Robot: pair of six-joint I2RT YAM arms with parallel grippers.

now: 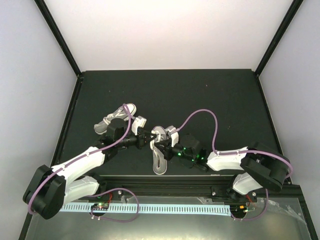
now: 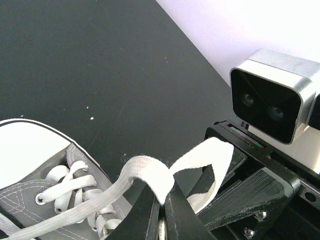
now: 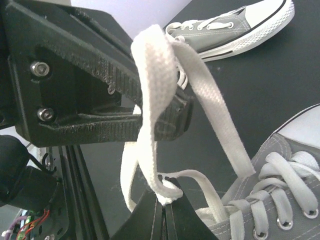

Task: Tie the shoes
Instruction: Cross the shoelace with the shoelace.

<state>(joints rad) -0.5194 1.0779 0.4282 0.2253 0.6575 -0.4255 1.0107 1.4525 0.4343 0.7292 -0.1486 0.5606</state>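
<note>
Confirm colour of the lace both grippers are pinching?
White; the lace shows best in the right wrist view.

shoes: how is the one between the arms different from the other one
The middle shoe has its laces pulled up, pinched by the left end effector and the right end effector; nothing grips the far shoe. The middle shoe lies under both end effectors; the far shoe lies beside the left arm. Both are grey with white toe caps.
</note>
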